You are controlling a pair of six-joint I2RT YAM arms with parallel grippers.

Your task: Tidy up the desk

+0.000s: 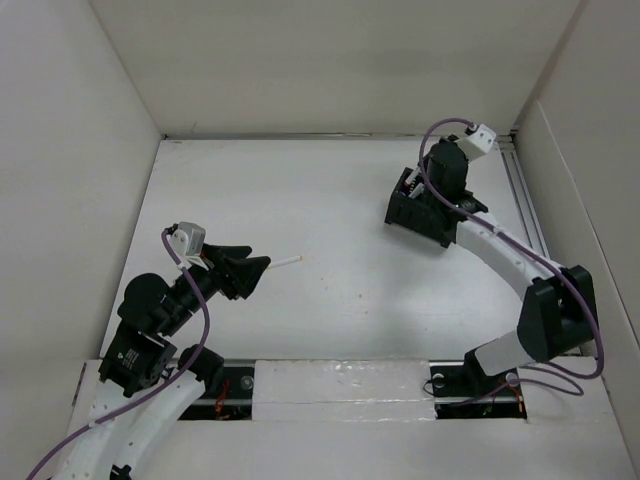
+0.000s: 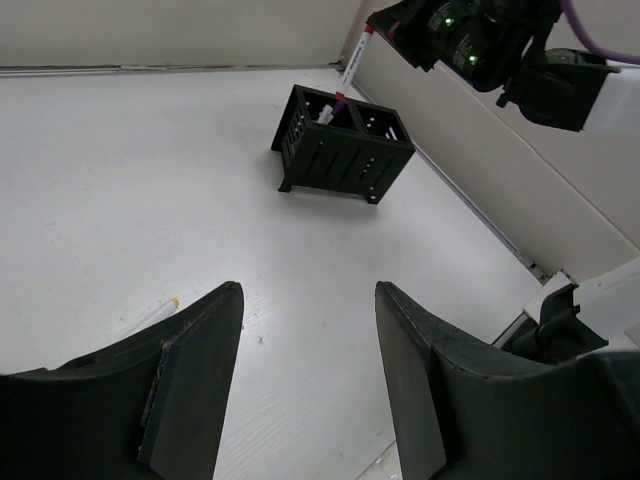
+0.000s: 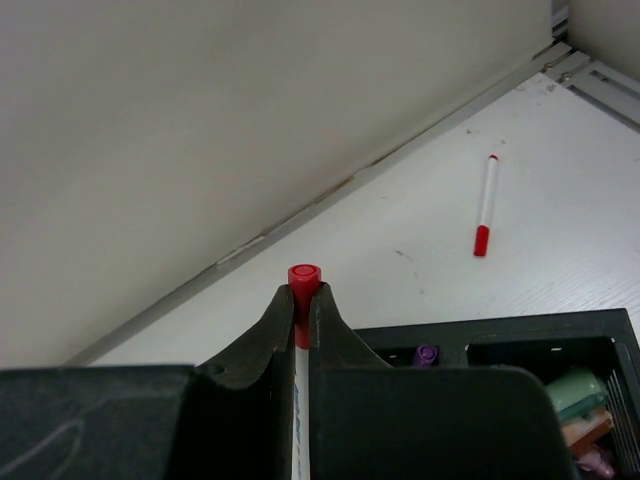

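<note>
The bench point(image 1: 330, 200) fills my top view as a flat white surface, walled in white on three sides, with a metal rail point(image 1: 522, 200) along its right edge. Toward its far right stands the black organizer box point(image 2: 340, 160). The right pincer point(image 3: 303, 295) hangs directly over it, pressed together on a red-capped marker point(image 3: 304, 274). The marker is held tilted, cap up, with its lower end at the mouth of a rear compartment, where a purple cap point(image 3: 427, 353) also shows. I cannot tell whether the tip rests on anything inside. Beyond the box, a second red marker point(image 3: 486, 205) lies flat on the bench near the far corner, well apart from the box. On the near left, the left pincer point(image 2: 308, 300) is high over the bench with its jaws spread, holding nothing. A white pen point(image 1: 287, 262) with a yellow end lies lower down on the bench, well clear of the fingers.
</note>
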